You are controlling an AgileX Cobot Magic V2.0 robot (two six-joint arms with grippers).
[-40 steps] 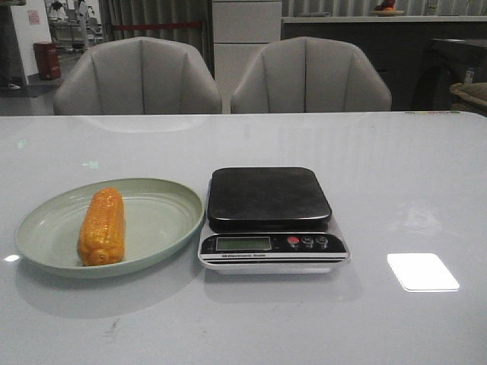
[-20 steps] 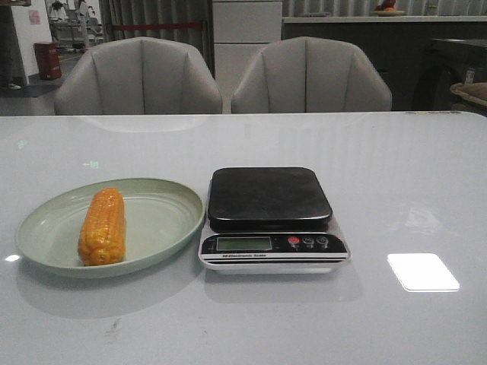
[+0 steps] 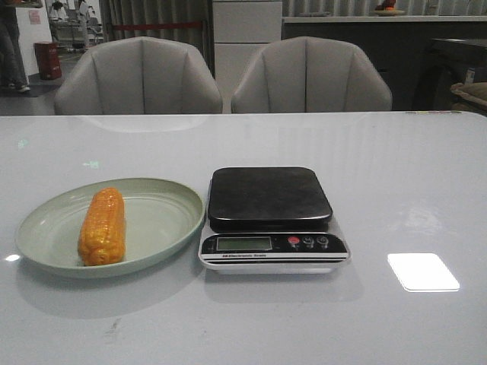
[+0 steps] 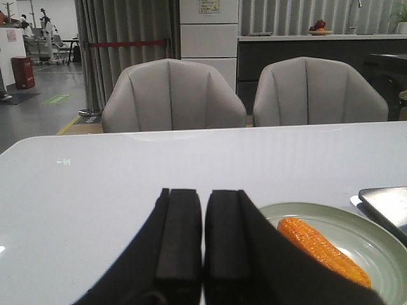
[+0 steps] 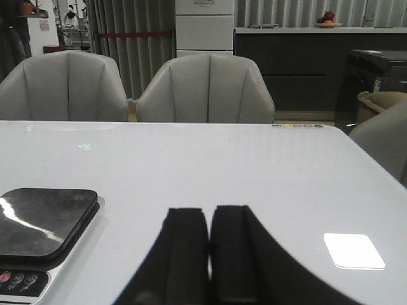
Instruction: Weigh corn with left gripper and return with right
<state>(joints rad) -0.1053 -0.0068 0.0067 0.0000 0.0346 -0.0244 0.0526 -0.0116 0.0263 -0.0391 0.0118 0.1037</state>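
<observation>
one corn [image 3: 101, 226] (plated), one scale [image 3: 271, 218]

You see even overhead lighting. A bright rectangular glare patch [image 3: 423, 271] lies on the glossy table [image 3: 396, 175] right of the scale [image 3: 270, 217], whose platform shows streaked reflections. Focus is slightly soft.

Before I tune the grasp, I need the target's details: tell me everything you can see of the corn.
The corn is one orange-yellow cob with bumpy kernel rows and blunt ends, glossy on top. It lies flat, lengthwise front to back, near the middle of the pale green plate, shorter than the plate is wide. Only the plate touches it. The kitchen scale stands to the plate's right; no gripper is near it in the front view.
</observation>
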